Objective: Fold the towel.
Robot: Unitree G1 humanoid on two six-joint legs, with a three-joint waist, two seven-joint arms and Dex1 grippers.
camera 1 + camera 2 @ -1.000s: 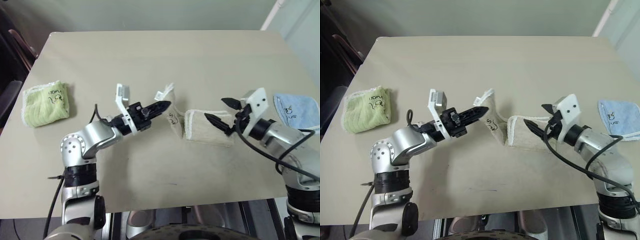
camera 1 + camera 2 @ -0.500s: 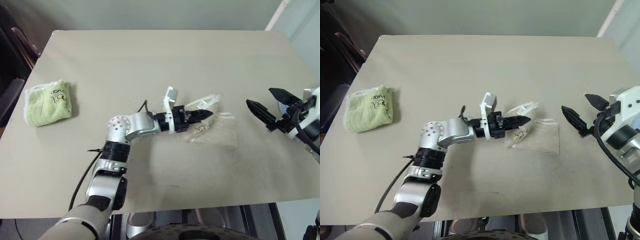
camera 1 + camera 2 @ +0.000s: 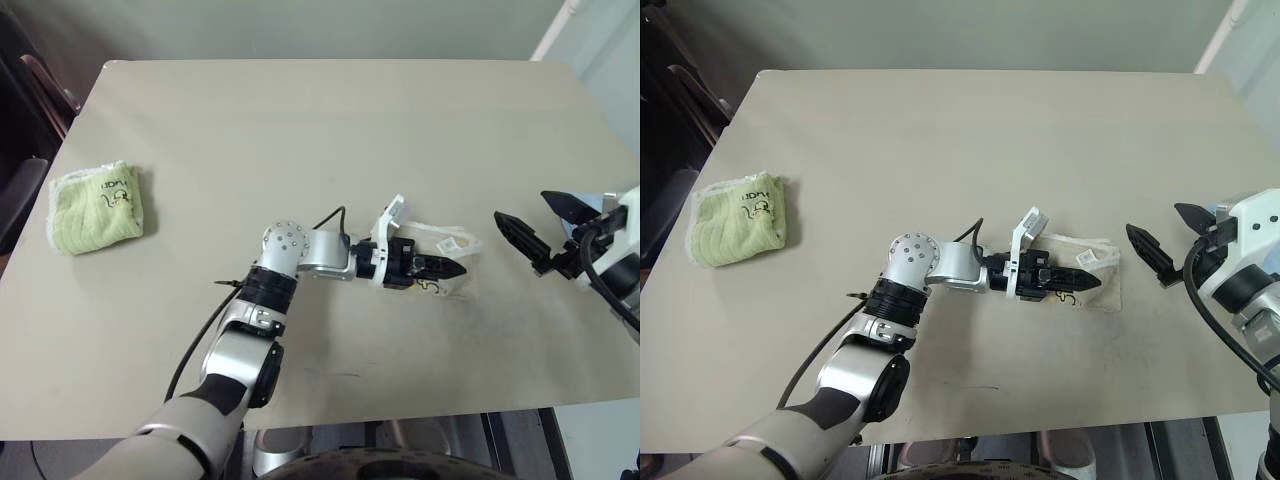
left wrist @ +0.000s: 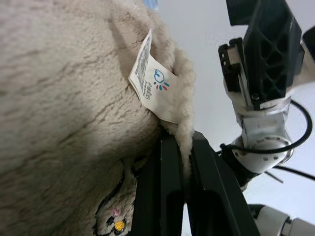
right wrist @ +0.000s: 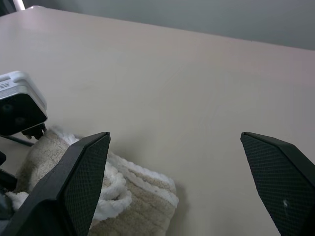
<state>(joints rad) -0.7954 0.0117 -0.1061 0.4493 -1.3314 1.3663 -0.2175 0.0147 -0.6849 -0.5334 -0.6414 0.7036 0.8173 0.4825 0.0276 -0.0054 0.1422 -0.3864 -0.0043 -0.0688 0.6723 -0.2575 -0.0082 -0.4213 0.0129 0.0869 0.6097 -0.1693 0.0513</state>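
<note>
Evidently soft and limp, the beige terry towel (image 3: pixel 1080 278) is held up near the table's (image 3: pixel 940 130) middle, its corded edge pinched between the left gripper's (image 3: pixel 1092 281) fingers, while the right gripper (image 3: pixel 1170 245) is held spread and empty just beside it.

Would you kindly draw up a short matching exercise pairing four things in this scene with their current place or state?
Things:
1. towel
2. green towel
3. left gripper
4. right gripper

States:
A. open, off the cloth
B. folded, far left of the table
C. shut on cloth
D. mid-table, pinched at its edge

Pairs: 1-D, 2-B, 3-C, 4-A
</note>
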